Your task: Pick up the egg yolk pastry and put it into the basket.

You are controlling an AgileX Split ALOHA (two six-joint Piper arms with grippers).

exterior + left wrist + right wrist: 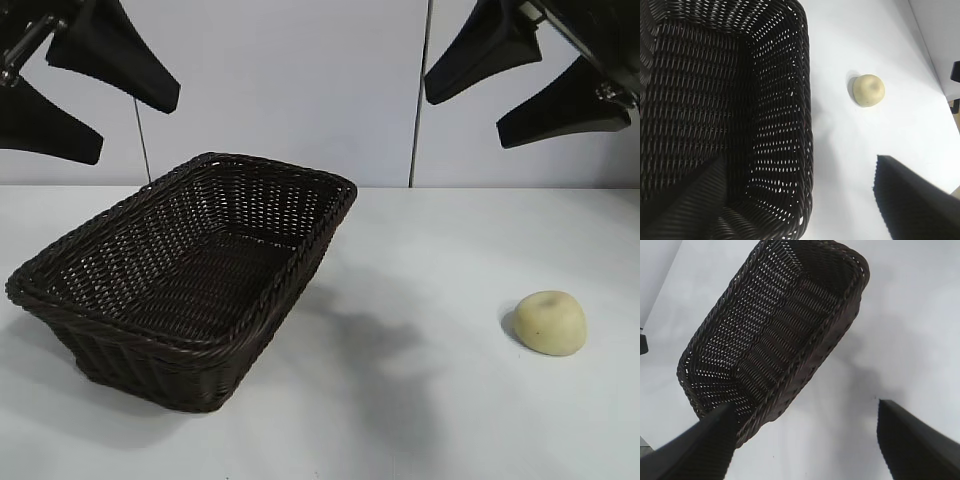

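Observation:
The pale yellow egg yolk pastry [549, 322] lies on the white table at the right, and the left wrist view shows the pastry [869, 90] too. The dark woven basket [330, 215] stands at the left with nothing inside it; its braided rim [806, 100] shows in both wrist views, its outer wall only in the right one. My left gripper [105, 115] hangs high above the basket's left end, open and holding nothing. High at the upper right, my right gripper [462, 120] is open too, well above the pastry and holding nothing.
A white table [420, 400] carries both things, with bare surface between basket and pastry. A pale wall with two vertical seams [420, 90] stands behind.

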